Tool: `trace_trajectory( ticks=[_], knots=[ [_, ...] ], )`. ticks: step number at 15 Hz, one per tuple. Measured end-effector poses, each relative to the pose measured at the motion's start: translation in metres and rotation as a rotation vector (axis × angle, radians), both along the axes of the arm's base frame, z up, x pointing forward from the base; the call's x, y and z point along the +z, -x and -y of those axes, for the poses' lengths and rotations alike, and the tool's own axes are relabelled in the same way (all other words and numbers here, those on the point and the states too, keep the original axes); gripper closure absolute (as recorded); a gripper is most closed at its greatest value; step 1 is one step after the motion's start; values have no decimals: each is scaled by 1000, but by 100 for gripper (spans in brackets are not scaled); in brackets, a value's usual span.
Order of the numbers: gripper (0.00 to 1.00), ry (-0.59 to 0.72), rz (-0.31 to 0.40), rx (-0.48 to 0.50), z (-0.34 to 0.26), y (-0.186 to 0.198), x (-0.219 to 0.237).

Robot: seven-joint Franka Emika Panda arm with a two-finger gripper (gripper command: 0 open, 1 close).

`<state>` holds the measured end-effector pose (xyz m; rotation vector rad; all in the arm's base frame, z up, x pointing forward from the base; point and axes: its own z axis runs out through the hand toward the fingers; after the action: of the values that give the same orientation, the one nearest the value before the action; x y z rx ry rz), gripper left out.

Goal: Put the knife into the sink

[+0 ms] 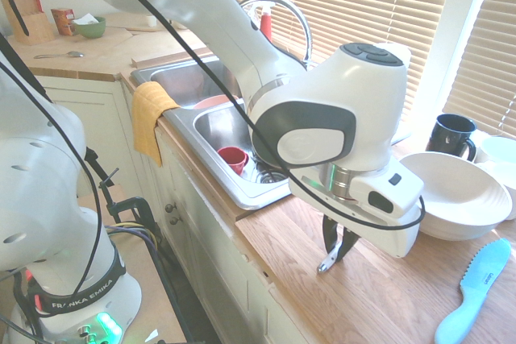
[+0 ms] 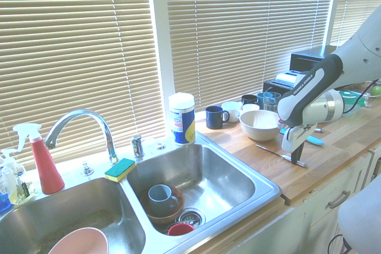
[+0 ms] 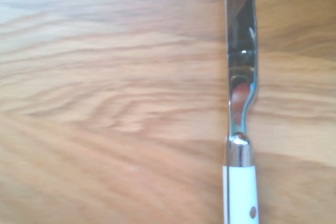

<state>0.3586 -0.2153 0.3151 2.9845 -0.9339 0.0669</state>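
Observation:
The knife [image 2: 272, 151] is a slim shiny blade with a white handle [image 3: 240, 103]. It rests on the wooden counter, right of the sink [image 2: 262, 190], with its blade pointing toward the basin. My gripper [image 2: 299, 160] points straight down and is shut on the knife's handle. In the first exterior view the gripper [image 1: 334, 252] pinches the knife [image 1: 324, 265], and one short end pokes out below the fingers. The double steel sink [image 1: 242, 189] lies to the left of the gripper there, past the counter edge.
A large white bowl [image 1: 461, 192], a dark mug [image 1: 451, 134] and a light-blue plastic knife [image 1: 476, 288] sit on the counter beyond the gripper. The near basin holds a grey cup [image 2: 161, 196] and a red cup [image 1: 232, 157]. A yellow cloth [image 1: 149, 114] hangs over the sink front.

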Motion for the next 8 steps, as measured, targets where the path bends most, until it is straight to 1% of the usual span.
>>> trace_trajectory(
  ticks=[2,5,7,8],
  knots=[
    [100,-33,-1,17,-11,0,12],
    [100,-49,20,31,-37,-5,40],
    [100,-49,20,-2,-69,-16,48],
    [100,-44,27,-36,-88,-24,49]
  ],
)
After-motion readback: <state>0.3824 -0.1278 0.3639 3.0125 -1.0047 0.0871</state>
